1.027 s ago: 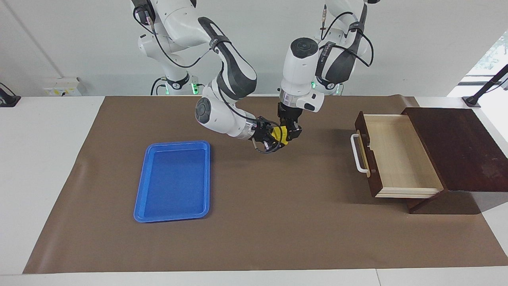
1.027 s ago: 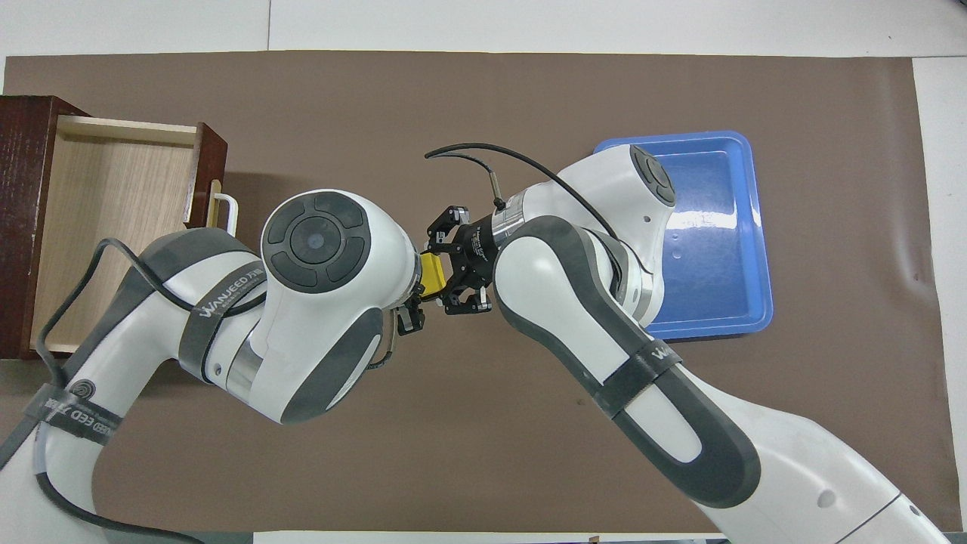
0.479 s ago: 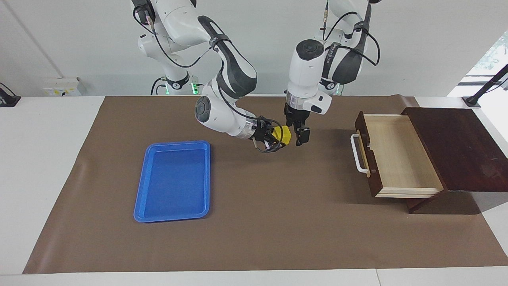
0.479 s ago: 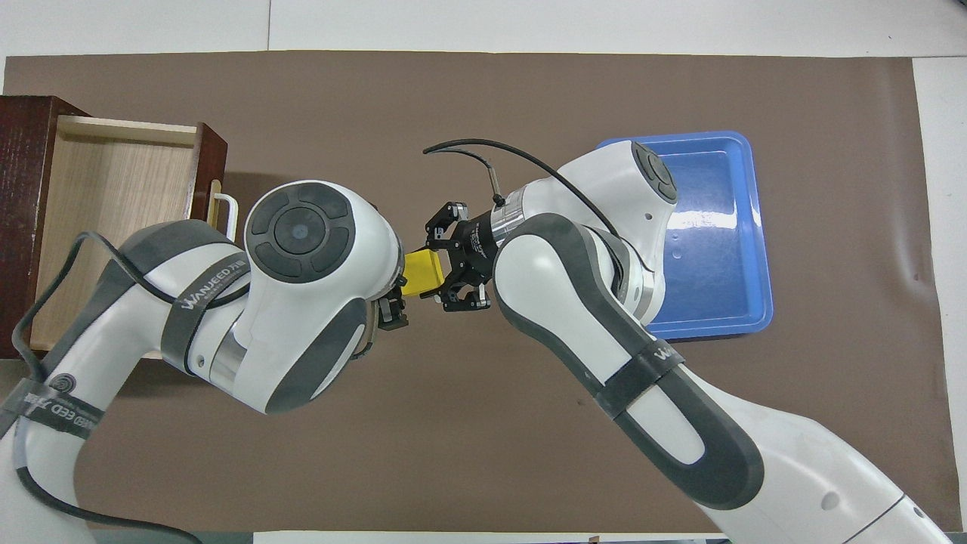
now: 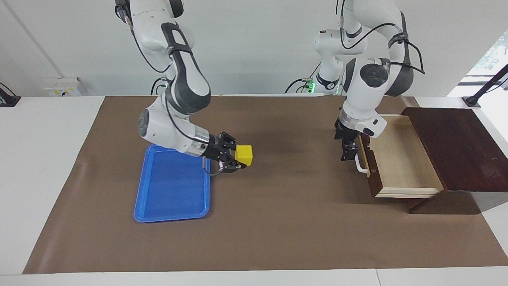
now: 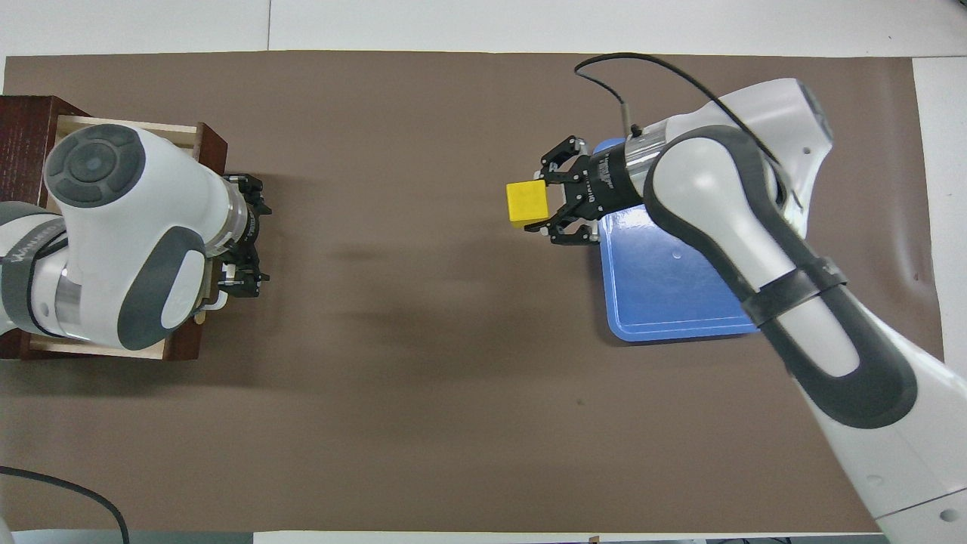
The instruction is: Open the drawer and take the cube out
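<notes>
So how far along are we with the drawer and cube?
Done: the drawer stands open and looks empty. In hand: the right pincer holds the yellow cube in the air beside the blue tray. The left pincer, open, hangs at the drawer's handle. Left: setting the cube down.

The right gripper (image 5: 239, 157) points sideways, its fingers closed on the small bright yellow cube (image 5: 244, 155). The left gripper (image 5: 347, 153) hangs downward with fingers apart.

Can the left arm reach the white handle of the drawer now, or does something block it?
Probably yes. The left gripper hangs open right in front of the drawer, beside its white handle, and nothing stands between them.
</notes>
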Robot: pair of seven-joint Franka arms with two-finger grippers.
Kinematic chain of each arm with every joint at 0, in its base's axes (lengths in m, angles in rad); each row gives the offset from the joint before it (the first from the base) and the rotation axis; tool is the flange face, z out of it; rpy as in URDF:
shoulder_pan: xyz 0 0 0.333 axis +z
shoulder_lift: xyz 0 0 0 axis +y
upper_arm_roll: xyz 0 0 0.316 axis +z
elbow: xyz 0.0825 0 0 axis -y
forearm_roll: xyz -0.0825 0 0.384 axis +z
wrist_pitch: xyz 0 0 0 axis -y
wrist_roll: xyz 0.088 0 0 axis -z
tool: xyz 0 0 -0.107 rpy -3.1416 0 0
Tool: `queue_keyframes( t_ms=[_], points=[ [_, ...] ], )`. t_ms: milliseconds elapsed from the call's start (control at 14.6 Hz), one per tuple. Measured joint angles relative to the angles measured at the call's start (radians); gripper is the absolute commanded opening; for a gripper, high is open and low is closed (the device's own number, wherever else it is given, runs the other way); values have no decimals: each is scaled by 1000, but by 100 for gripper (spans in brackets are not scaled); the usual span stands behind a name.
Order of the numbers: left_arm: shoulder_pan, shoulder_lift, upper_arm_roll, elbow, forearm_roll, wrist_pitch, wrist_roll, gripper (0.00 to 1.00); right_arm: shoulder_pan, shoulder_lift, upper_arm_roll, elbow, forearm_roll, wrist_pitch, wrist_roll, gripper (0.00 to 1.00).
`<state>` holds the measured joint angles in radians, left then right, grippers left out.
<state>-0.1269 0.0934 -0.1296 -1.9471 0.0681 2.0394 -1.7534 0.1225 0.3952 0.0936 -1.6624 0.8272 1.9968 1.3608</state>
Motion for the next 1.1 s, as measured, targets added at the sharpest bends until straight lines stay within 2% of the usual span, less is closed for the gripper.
queue_keyframes(
  t_ms=[274, 548, 753, 1096],
  points=[
    [106, -8, -2, -2, 9, 8, 234, 100, -105, 9, 0, -34, -68, -55, -130, 0],
    [190, -9, -3, 27, 49, 13, 270, 100, -208, 0, -1, -146, -71, -68, -321, 0],
    [280, -8, -1, 39, 57, 26, 367, 100, -274, -25, -1, -242, -71, -68, -422, 0],
    [335, -5, -2, 39, 58, 38, 444, 100, -283, -72, 8, -383, -63, -3, -451, 0]
  ],
)
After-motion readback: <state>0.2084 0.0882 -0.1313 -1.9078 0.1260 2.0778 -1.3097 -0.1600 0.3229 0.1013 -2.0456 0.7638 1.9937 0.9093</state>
